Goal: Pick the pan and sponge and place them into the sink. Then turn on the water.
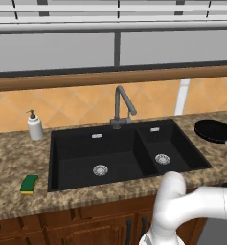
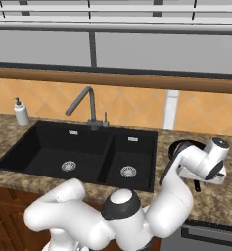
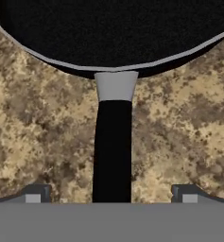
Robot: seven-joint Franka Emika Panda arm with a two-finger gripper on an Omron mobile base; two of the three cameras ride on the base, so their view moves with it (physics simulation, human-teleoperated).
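Observation:
The black pan (image 1: pixel 211 130) lies on the counter right of the sink (image 1: pixel 81 153), with its short handle (image 3: pixel 112 151) pointing toward me. My gripper (image 3: pixel 111 194) hovers open over that handle, one fingertip (image 3: pixel 35 194) on each side and touching nothing. The hand (image 2: pixel 210 166) hides part of the pan (image 2: pixel 182 146) in the right base view. The green and yellow sponge (image 1: pixel 29 183) rests on the counter left of the sink, near the front edge. No water is in view at the faucet (image 1: pixel 120 103).
A white soap dispenser (image 1: pixel 35 126) stands at the back left of the sink. The double-basin sink (image 2: pixel 44 147) holds nothing but its two drains. A tiled wall and wooden ledge run behind the counter. My arm's elbow reaches over the counter's front edge.

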